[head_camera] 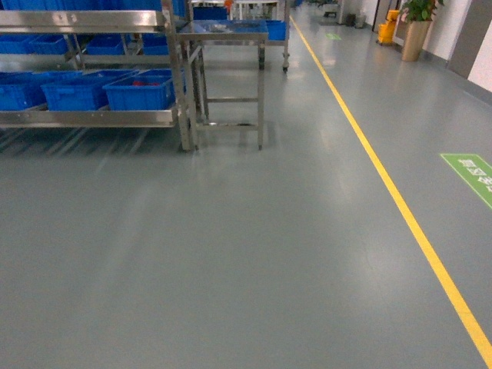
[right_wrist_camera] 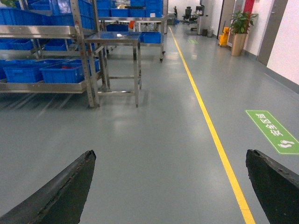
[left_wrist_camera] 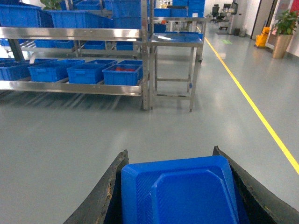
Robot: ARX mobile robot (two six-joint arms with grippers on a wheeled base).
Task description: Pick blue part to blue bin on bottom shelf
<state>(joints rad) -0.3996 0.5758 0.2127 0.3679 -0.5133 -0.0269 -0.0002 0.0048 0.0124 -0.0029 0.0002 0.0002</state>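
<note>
Between the left gripper's [left_wrist_camera: 175,186] 2 dark fingers [left_wrist_camera: 100,196] sits 1 blue part [left_wrist_camera: 182,193], a flat moulded plastic piece, clamped on both sides; its lower edge is cut off by the frame, so full shape can't be told. Right gripper [right_wrist_camera: 170,186] has its 2 fingers spread wide w/ only grey floor [right_wrist_camera: 163,163] between them, nothing held. Neither gripper shows in the head view.

Far left, the bottom shelf [left_wrist_camera: 70,87] carries blue bins [left_wrist_camera: 122,74]: left wrist view shows approx 4 in the front row, more cut off at the frame edge. The rightmost bin has sth red inside, too small to id. An upper tier holds more blue bins, partly hidden behind the rail.

1 small steel table [left_wrist_camera: 176,42] stands just beside the rack's right upright. 1 yellow line [head_camera: 384,177] runs along the floor, 1 green floor sign [right_wrist_camera: 272,131] right of it, text unreadable. 1 potted plant [right_wrist_camera: 239,28] far back.
</note>
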